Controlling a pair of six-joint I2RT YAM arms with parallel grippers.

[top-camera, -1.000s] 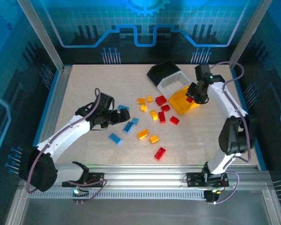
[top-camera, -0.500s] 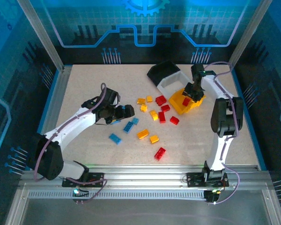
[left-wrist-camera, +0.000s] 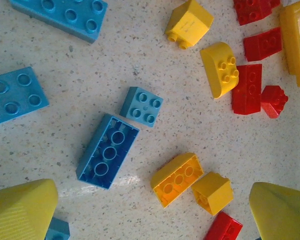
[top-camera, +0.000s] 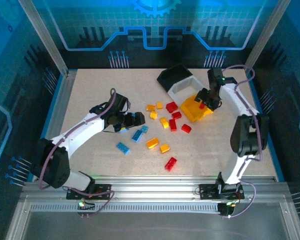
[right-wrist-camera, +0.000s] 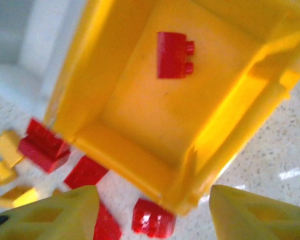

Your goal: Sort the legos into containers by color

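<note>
Blue, orange-yellow and red legos lie scattered mid-table, among them a blue one, an orange one and a red one. The containers stand in a row at the back right: black, white and yellow. My right gripper hangs open over the yellow bin's near corner, with a red brick lying loose on the bin's floor. My left gripper is open above an upturned blue brick and a yellow brick, holding nothing.
Several red bricks lie on the table just outside the yellow bin's rim. Aluminium frame posts and blue walls close in the table. Open tabletop stretches along the far left and the near right.
My right gripper has opened and the red brick now lies in the yellow bin. The left arm has swung right, over the blue bricks.
</note>
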